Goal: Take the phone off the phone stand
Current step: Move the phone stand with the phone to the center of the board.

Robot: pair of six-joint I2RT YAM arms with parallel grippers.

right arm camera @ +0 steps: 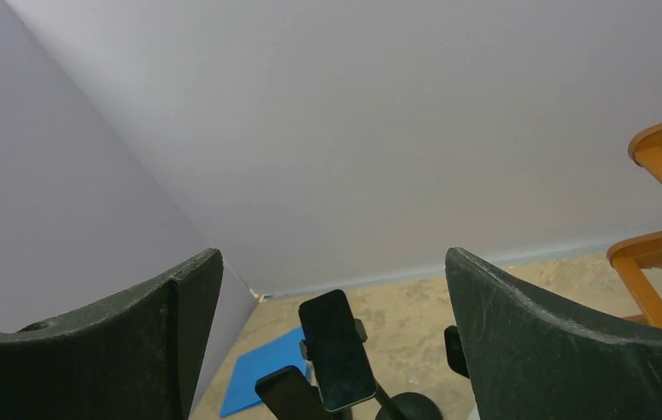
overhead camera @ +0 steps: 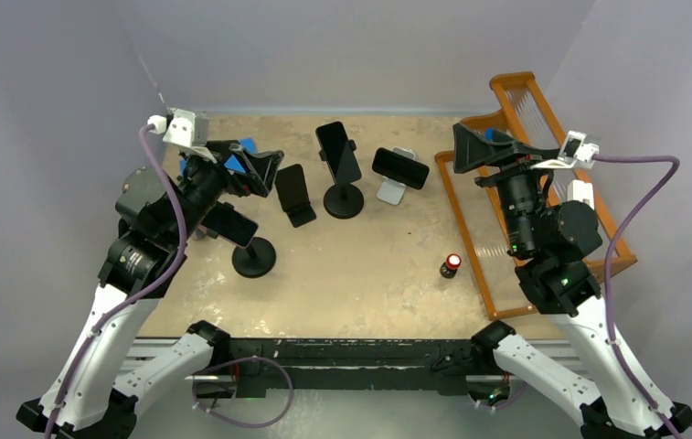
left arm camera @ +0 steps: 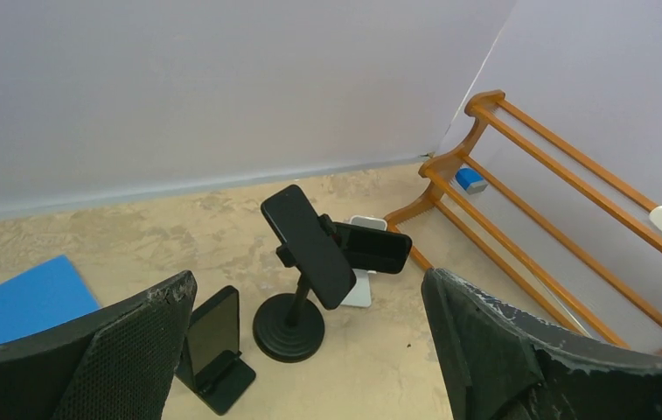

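Both claws are spread wide and empty. The left gripper point(left arm camera: 308, 276) and right gripper point(right arm camera: 333, 254) face the phone point(overhead camera: 338, 152), which is clamped at a tilt on its round-based phone stand point(overhead camera: 344, 201) mid-table. A low black stand point(overhead camera: 294, 194) and a white stand point(overhead camera: 393, 190) flank it closely. The left arm partly hides another handset point(overhead camera: 230, 224) and a blue mat point(left arm camera: 25, 302).

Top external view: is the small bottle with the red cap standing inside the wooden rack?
No, the bottle stands on the table, just outside the left rail of the wooden rack.
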